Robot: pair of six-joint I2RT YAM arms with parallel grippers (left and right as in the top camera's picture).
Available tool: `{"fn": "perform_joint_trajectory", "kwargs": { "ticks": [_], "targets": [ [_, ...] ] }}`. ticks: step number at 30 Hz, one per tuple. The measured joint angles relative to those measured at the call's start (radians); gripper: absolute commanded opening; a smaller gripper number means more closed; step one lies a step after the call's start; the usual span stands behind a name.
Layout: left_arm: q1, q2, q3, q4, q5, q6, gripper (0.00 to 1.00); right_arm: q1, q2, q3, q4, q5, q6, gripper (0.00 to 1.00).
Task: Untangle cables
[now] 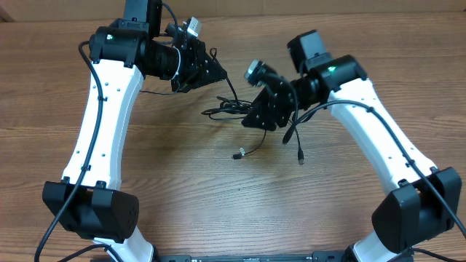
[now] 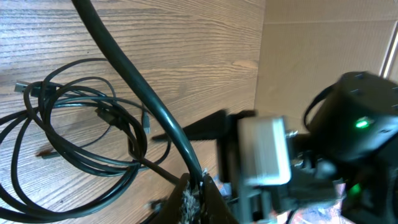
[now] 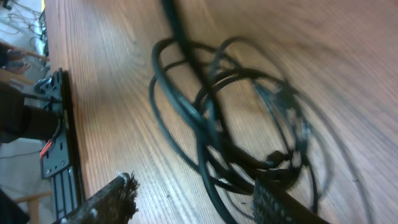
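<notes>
Cables [image 1: 227,109] lie tangled on table [image 1: 182,185], nearer far edge. Left gripper [image 2: 196,188] clamps one strand; right gripper [image 3: 193,190] stands open over tangle.

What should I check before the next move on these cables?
1. Left gripper grips a strand: ok, it runs taut from between the fingers.
2. Right gripper open: ok, fingers wide apart over the tangle.
3. Tangle loosened: not ok, its loops overlap in one pile.
4. Which loop lies between the right fingers: cannot tell, the right wrist view is blurred.
5. Plug ends free: ok, two lie loose on the table.
6. Grippers apart: ok, the overhead view shows a gap.
</notes>
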Motion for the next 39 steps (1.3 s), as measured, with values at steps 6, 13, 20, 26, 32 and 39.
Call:
{"fn": "perform_joint_trajectory", "kwargs": {
  "ticks": [6, 13, 20, 26, 32, 39],
  "targets": [
    [0.031, 0.000, 0.000, 0.031, 0.026, 0.000, 0.04, 0.013, 0.007, -0.068, 0.014, 0.005, -0.005, 0.41],
    [0.086, 0.000, 0.000, 0.045, 0.032, 0.004, 0.23, 0.012, 0.008, -0.083, 0.019, 0.007, 0.101, 0.04],
    [0.090, 0.000, 0.000, 0.006, -0.104, 0.061, 0.79, 0.012, -0.008, -0.083, -0.014, 0.011, 0.246, 0.04],
    [0.068, 0.000, 0.000, -0.041, -0.183, 0.148, 0.80, 0.012, -0.068, -0.083, -0.024, 0.011, 0.332, 0.04],
    [-0.004, 0.002, -0.001, -0.126, -0.252, 0.229, 0.77, 0.012, -0.081, -0.083, -0.031, 0.011, 0.390, 0.04],
    [-0.071, 0.028, -0.052, -0.150, -0.313, 0.241, 0.75, 0.010, -0.081, -0.016, -0.074, 0.011, 0.440, 0.04]
  ]
}}
